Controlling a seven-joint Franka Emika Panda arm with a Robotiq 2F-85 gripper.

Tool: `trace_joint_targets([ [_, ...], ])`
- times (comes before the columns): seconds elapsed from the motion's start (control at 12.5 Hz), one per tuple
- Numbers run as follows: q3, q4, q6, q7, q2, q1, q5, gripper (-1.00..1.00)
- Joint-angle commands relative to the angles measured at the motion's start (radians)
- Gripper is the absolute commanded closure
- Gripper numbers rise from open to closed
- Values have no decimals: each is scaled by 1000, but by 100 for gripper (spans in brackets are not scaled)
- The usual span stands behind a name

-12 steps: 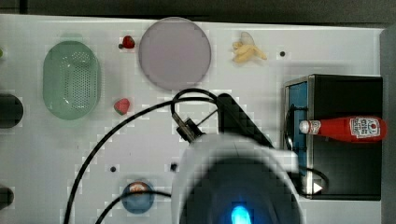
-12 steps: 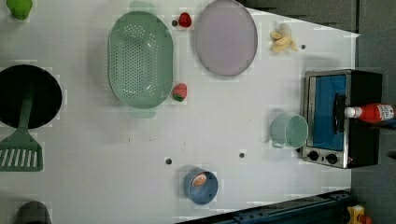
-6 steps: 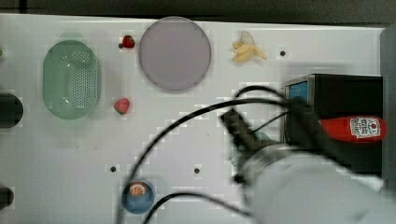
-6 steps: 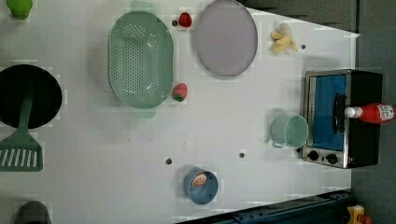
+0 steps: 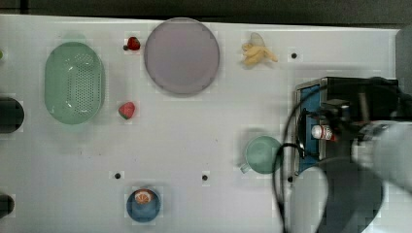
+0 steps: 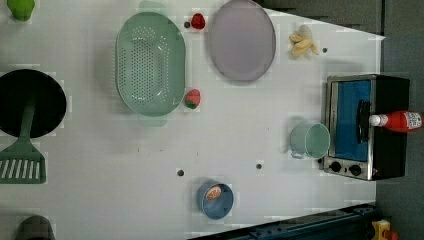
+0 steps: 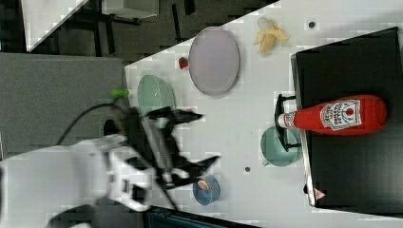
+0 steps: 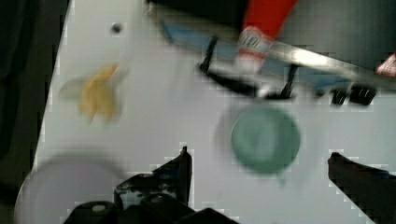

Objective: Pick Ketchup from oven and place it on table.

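The Ketchup [image 7: 337, 115], a red bottle with a white cap, lies on its side on top of the black oven [image 7: 351, 61], cap over the oven's front edge. In the left view the Ketchup [image 6: 400, 121] lies across the oven [image 6: 350, 120] above the blue glass door. In the top view my arm [image 5: 379, 150] covers most of the bottle, leaving the Ketchup cap [image 5: 319, 132] showing. My gripper [image 7: 204, 137] hangs open and empty above the white table [image 7: 247, 109], apart from the bottle. In the wrist view the gripper [image 8: 261, 163] points toward the Ketchup [image 8: 261, 18].
A green mug [image 5: 262, 154] stands on the table [image 5: 194, 136] right before the oven door. A banana [image 5: 257, 52], purple plate [image 5: 181, 56], green colander [image 5: 74, 82], two strawberries [image 5: 127, 110] and a blue bowl [image 5: 143, 204] lie further off. A black pan [image 6: 30, 102] sits at the left view's left.
My arm has swung from the lower middle of the top view to its right, over the oven, now covering most of the bottle. The gripper stayed open; the bottle has not moved.
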Motion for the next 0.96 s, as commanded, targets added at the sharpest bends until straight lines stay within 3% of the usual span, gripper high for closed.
trace_joint_targets([
  [0.08,-82,20,107,14,62,-23,-7,-100],
  [0.64,-222,114,238,14,330,-37,1,-100],
  [0.96,-234,117,265,14,429,-66,150,-100],
])
